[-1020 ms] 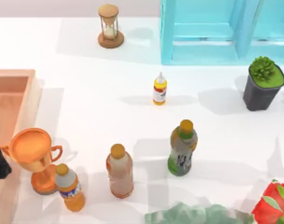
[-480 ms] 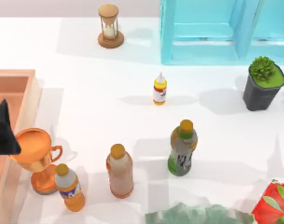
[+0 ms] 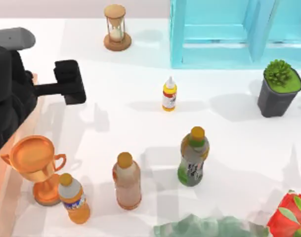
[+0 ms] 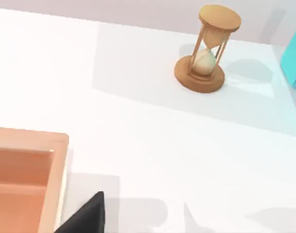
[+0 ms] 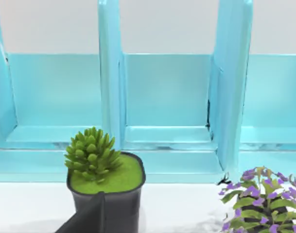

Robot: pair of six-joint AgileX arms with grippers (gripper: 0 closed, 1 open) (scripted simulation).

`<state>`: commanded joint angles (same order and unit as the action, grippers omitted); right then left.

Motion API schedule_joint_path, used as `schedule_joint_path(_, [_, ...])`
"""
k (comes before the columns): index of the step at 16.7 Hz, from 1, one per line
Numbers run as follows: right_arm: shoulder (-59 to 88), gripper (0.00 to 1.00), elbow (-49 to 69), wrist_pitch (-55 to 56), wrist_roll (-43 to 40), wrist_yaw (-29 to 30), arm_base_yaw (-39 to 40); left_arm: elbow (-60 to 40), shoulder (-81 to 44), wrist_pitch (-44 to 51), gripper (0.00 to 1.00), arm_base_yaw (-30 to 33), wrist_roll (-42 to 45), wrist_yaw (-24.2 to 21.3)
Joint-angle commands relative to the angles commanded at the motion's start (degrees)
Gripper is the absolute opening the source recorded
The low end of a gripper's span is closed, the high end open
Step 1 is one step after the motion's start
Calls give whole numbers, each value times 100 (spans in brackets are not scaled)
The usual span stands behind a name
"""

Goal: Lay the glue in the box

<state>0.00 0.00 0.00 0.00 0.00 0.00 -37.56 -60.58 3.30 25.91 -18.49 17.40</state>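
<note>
You have a white table with a pale wall behind it. A blue shelf unit stands at the far right. The box sits at the left edge, largely covered by your left arm. Half a second ago only a dark tip showed there; the arm has since swung in above the box, and the left tool reaches out over the table's left part. I cannot tell how far open it is. Three drink bottles and a trophy stand nearer. The glue stands upright mid-table, unmoved, well right of the tool.
</note>
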Motion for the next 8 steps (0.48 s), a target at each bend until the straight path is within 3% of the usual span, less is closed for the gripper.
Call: schedule_joint_path(8, [0,100,0,0,0,0,0,-2314,-3778,260,100,1632,-1181,1076])
